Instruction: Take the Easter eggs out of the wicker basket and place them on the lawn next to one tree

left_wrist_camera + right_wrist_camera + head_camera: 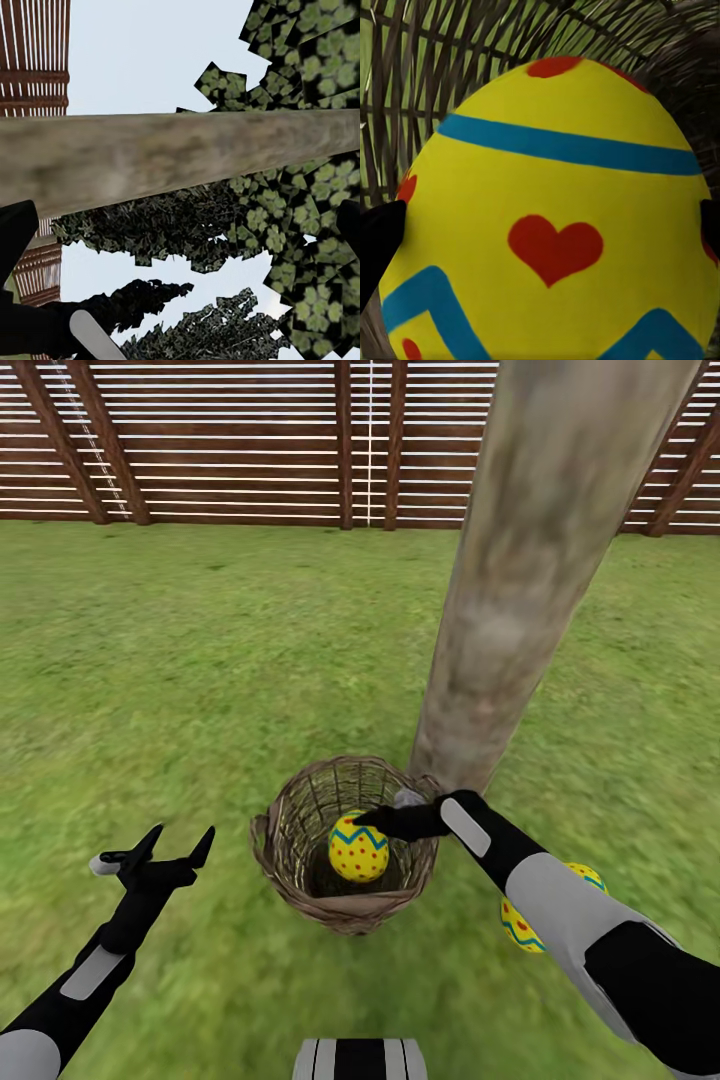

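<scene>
The wicker basket (290,860) stands on the lawn (180,680) at the foot of the tree (520,590). One yellow Easter egg (358,848) with a blue zigzag and red dots lies inside it. My right gripper (368,820) reaches over the rim, open, its dark fingertips (376,240) flanking that egg (547,210) in the right wrist view. Yellow egg surface (520,932) lies on the grass beside the trunk, partly hidden by my right forearm; whether it is one egg or two I cannot tell. My left gripper (178,844) hangs open and empty over grass left of the basket.
A brown slatted fence (200,450) closes the garden at the back. The left wrist view looks at the trunk (180,157) and leafy crown (307,187). Open grass spreads left and behind the basket. My base (360,1060) shows at the bottom edge.
</scene>
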